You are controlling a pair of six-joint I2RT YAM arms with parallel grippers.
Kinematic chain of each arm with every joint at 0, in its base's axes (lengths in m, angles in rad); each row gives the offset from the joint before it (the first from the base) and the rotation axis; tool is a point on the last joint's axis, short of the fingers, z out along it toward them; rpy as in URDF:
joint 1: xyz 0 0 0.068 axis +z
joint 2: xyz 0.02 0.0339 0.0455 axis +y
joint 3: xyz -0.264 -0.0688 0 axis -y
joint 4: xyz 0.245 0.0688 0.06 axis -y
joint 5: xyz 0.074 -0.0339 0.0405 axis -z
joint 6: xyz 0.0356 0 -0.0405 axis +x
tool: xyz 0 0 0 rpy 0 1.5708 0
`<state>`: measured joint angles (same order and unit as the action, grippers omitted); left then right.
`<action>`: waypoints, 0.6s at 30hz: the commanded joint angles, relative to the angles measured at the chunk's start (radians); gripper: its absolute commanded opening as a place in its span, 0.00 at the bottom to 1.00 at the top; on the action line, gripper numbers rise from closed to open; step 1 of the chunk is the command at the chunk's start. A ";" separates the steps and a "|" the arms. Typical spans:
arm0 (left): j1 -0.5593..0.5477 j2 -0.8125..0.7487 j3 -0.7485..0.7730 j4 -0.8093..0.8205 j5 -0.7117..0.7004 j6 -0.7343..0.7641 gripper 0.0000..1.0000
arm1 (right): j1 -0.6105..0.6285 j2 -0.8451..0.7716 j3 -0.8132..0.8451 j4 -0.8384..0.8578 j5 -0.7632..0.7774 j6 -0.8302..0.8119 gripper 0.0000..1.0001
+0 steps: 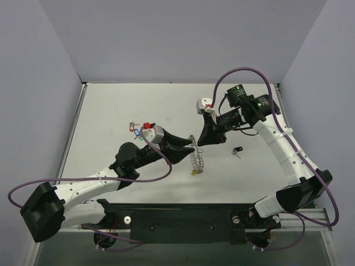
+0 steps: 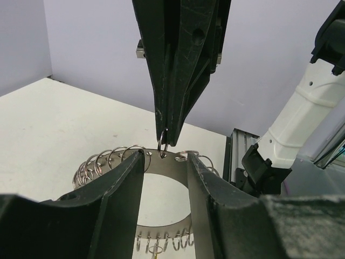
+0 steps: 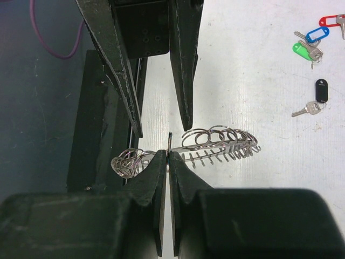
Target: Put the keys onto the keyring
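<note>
Keyring [image 1: 196, 160] upright, right gripper [image 1: 198, 144] clamped on it (one small ring); left gripper [image 1: 192, 149] spread wide.

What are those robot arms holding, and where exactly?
The right gripper pinches the keyring by one small ring on its rim. The left gripper straddles it, open.

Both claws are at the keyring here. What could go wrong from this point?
1. The right claw pinches just one small ring of the keyring at its very tips; that hold could slip.
2. The left claw stands open around the loop, its tips close to the right's, so they may bump.
3. No claw holds a key; the black-tagged key lies aside, so fetching it means letting go.
</note>
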<state>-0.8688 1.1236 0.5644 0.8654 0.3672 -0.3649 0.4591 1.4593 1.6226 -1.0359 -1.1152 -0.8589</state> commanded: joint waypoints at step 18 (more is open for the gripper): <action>0.004 0.067 0.114 0.026 0.056 0.009 0.19 | 0.001 -0.047 -0.007 0.007 -0.052 0.012 0.00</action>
<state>-0.8688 1.1851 0.6220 0.8635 0.3927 -0.3588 0.4591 1.4487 1.6173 -1.0351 -1.1152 -0.8555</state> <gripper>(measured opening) 0.239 0.005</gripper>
